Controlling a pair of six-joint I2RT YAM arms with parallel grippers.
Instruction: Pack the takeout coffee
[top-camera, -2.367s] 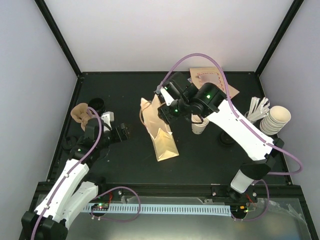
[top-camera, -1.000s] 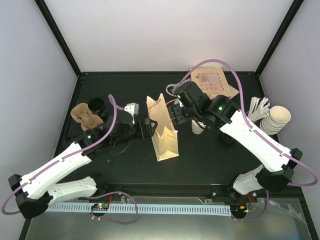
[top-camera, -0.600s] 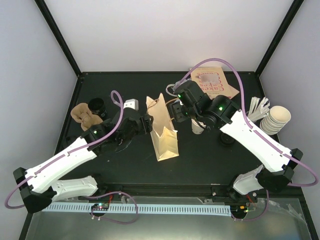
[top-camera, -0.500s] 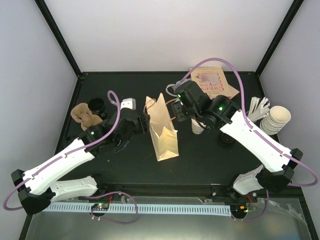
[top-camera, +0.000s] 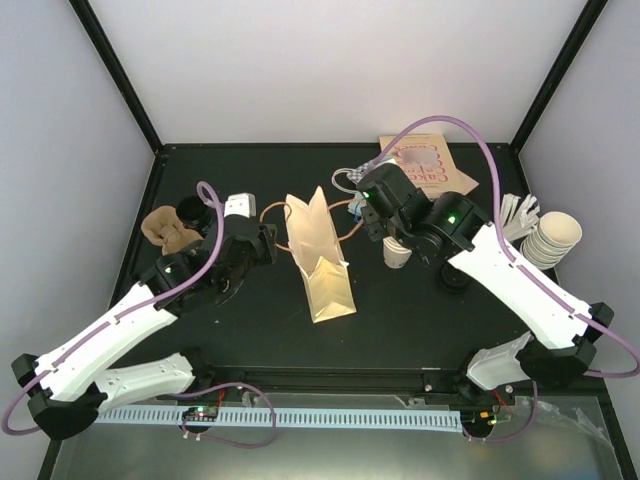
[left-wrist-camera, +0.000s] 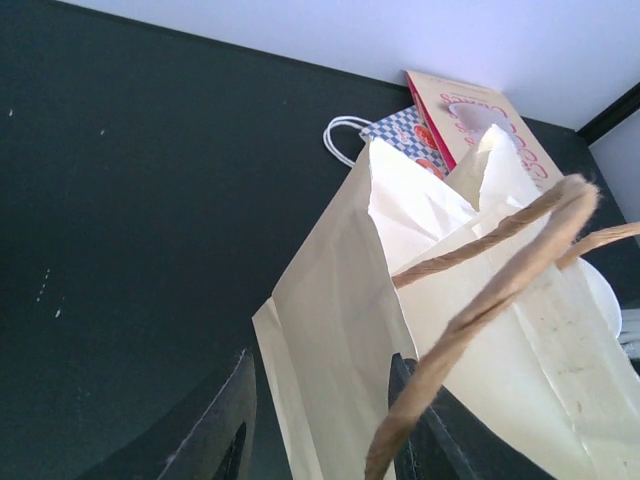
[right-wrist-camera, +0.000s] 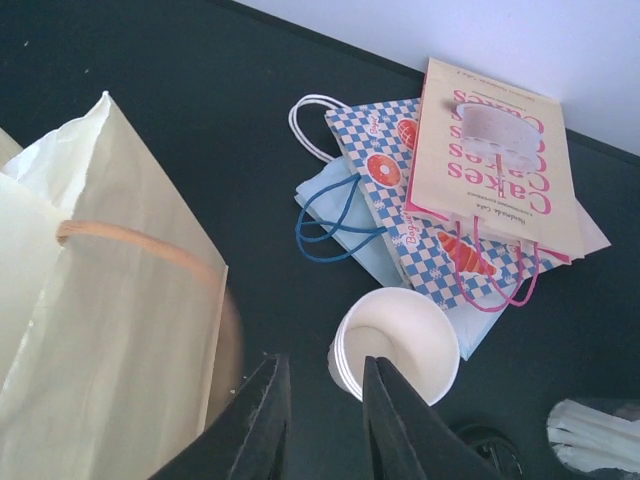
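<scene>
Left wrist view: left gripper (left-wrist-camera: 320, 362) straddles the tan bag (left-wrist-camera: 322, 300) and its twine handle (left-wrist-camera: 500, 268); clamped or not, unclear. The right gripper (right-wrist-camera: 323, 362) stands slightly apart, empty. The takeout coffee (top-camera: 191, 208) sits touching the carrier (top-camera: 164, 232), well left. Both grippers are narrower than before.

Both arms reach in toward the middle, claws facing each other.
The left arm (top-camera: 120, 325) stretches long and low from its base at the near left, angling up and to the right, with the left claw (top-camera: 268, 240) pointing right. Its dark fingers (left-wrist-camera: 235, 430) stand clearly apart. The right arm (top-camera: 510, 270) climbs from the near right and bends inward, with the right claw (top-camera: 365, 215) aimed left and downward. Only a narrow gap shows between its fingers (right-wrist-camera: 265, 420).
</scene>
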